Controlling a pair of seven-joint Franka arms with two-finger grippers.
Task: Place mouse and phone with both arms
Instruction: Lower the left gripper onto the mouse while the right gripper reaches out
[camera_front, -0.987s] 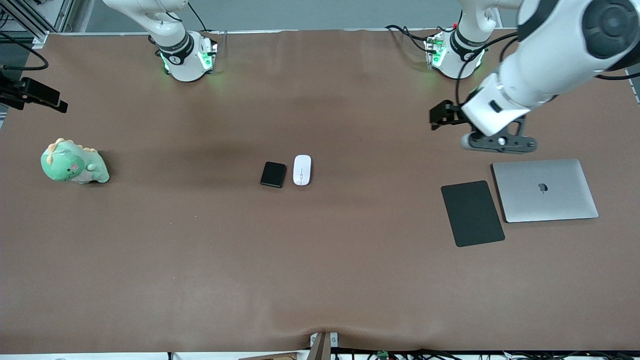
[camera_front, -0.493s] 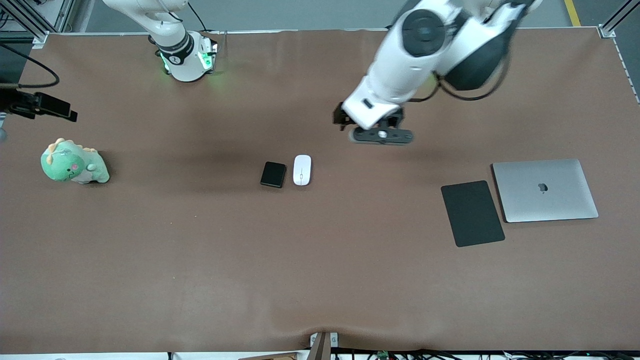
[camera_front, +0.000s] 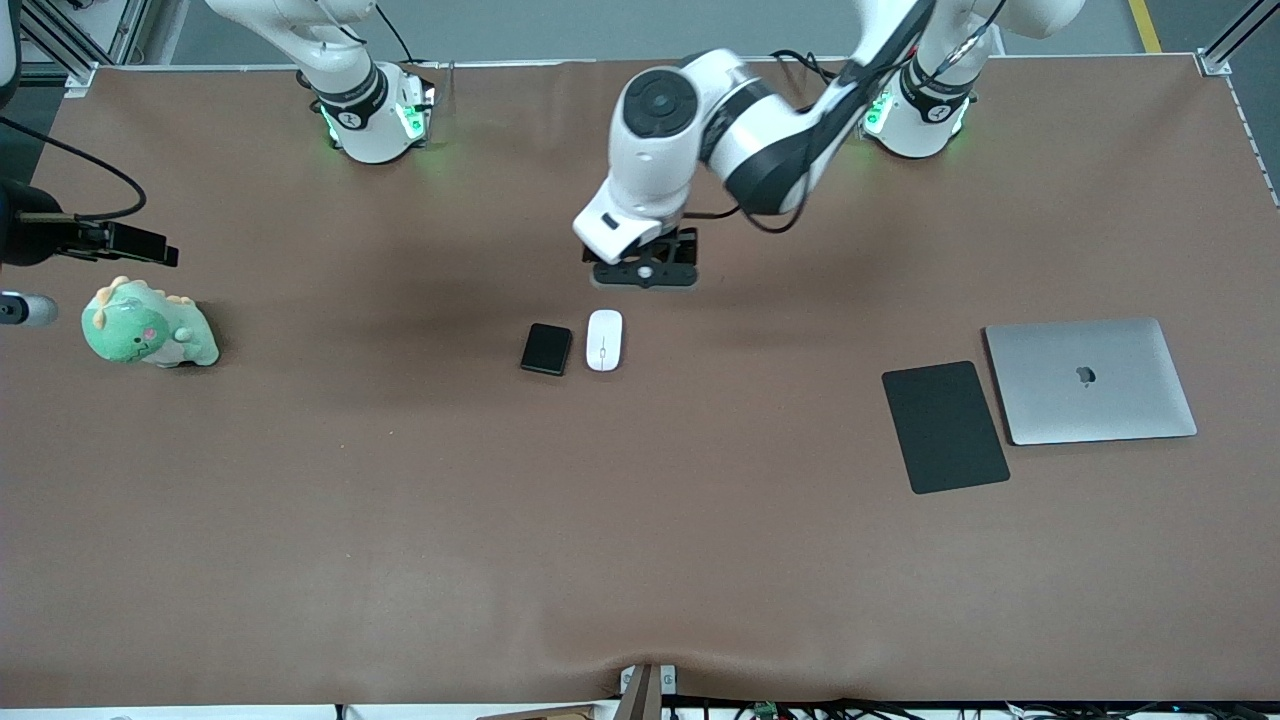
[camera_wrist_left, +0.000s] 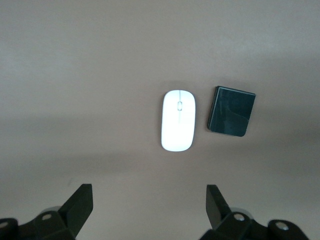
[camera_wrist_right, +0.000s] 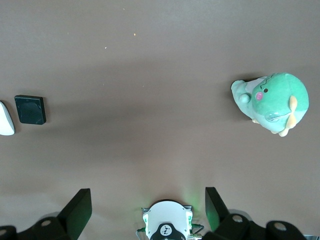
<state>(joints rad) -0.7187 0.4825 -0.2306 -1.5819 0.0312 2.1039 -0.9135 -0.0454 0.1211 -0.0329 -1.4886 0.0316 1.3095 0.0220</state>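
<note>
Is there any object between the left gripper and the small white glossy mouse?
Nothing visible. The left gripper, fingers open, hangs over bare brown table just beside the white glossy oval mouse. The small black phone lies beside the mouse, toward the right arm's end.

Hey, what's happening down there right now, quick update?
Left gripper open over bare table near mouse. Right gripper open, high at its end. Mouse beside phone, both untouched. Nothing blocking.

Both arms (camera_front: 700, 120) were glossy white with black joint bands, black cables looping off them, green-lit white bases (camera_front: 375, 120), and matte black hands (camera_front: 645, 272).
</note>
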